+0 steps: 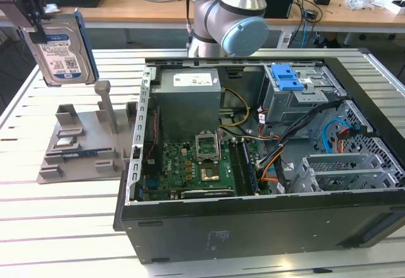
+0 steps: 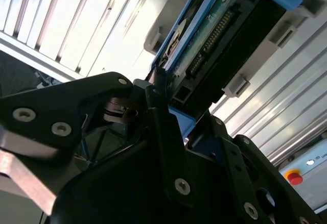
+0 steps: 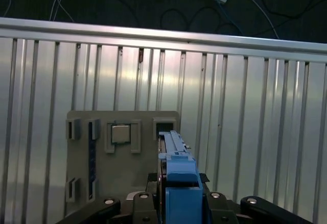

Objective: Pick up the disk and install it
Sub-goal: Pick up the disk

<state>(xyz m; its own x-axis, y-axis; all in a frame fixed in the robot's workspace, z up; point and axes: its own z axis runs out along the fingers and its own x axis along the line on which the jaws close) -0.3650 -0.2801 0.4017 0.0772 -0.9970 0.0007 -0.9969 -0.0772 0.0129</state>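
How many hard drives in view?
1. The silver-black rectangular hard drive with blue plastic rails is clamped in the gripper, above the grey plastic stand at the exterior view's left. More could be hidden inside the grey metal drive cage.

We see the exterior view looking down at an angle, from a middling distance, over the slatted table (image 1: 63, 227) onto the open computer case (image 1: 253, 221), the stand (image 1: 82, 151) at the exterior view's left. The first wrist view faces straight down on that stand (the disk (image 3: 181, 193) edge-on in its foreground). The second wrist view sits very close, looking along the gripper (image 2: 181, 113) at the disk. All three share the table slats.
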